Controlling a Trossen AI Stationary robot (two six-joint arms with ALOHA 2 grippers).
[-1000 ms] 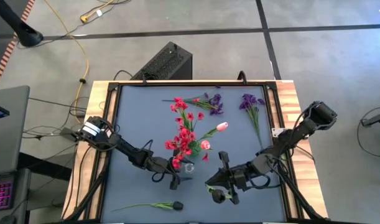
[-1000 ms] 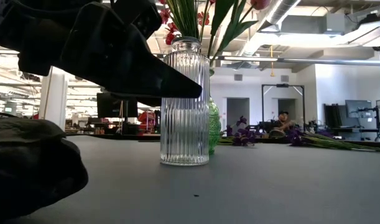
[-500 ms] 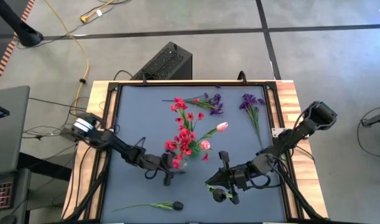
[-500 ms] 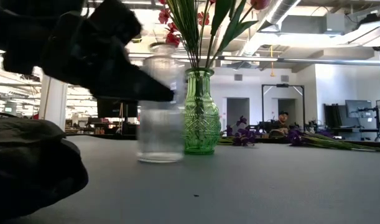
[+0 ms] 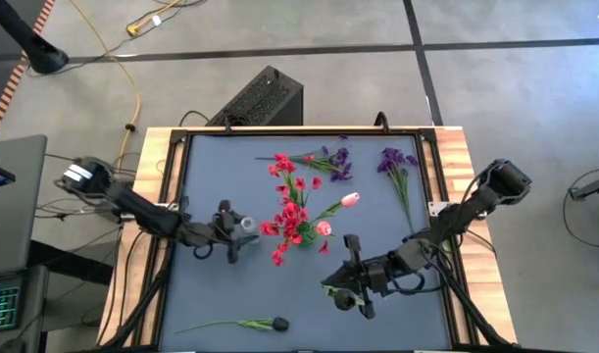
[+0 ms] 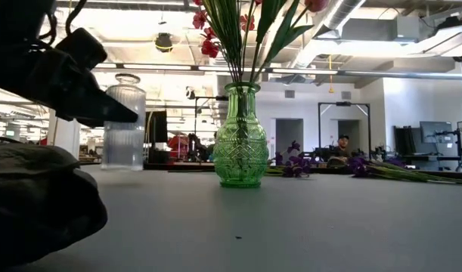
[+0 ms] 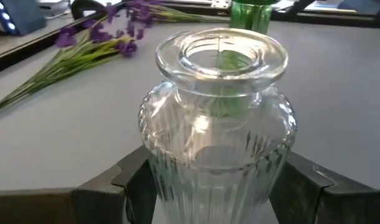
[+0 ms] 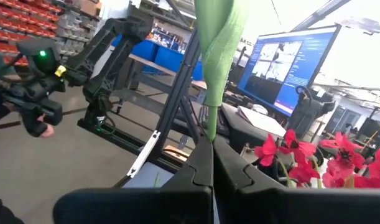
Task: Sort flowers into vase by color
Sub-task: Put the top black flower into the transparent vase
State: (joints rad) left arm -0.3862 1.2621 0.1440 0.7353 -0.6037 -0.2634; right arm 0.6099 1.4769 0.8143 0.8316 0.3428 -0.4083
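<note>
My left gripper [image 5: 232, 231] is shut on a clear ribbed glass vase [image 5: 246, 224], left of the green vase [image 5: 301, 238] that holds red blossom clusters [image 5: 291, 211] and pink tulips [image 5: 324, 228]. In the low view the clear vase [image 6: 125, 125] stands upright left of the green vase [image 6: 242, 143]. My right gripper [image 5: 340, 294] is near the front, right of the middle, shut on a green flower stem [image 8: 209, 118]; its dark blossom shows beside the gripper. Purple flowers [image 5: 330, 160] [image 5: 395, 162] lie at the far side. A dark tulip [image 5: 277, 324] lies near the front edge. My left gripper pinches the clear vase's ribbed body [image 7: 177, 180] between its two fingers [image 7: 132, 183], below the shoulder. The fingers come level from the table's left side. The vase stays upright, and its base seems a little above the table. My right gripper pinches the green stem [image 8: 209, 134] between its shut fingertips [image 8: 199, 163]. The stem and a long leaf [image 8: 217, 37] rise beyond the fingers; the dark blossom shows in the high view.
The table has a raised black frame [image 5: 181, 142] inside wooden borders. A red cluster [image 5: 284, 165] lies with the purple flowers at the far side. A black box [image 5: 265, 96] stands on the floor beyond the far edge. A person [image 6: 342, 145] sits far back in the room.
My left gripper has carried the clear vase from in front of the green vase toward the table's left and far edges. The vase has stayed upright and now stands well left of the green vase.
</note>
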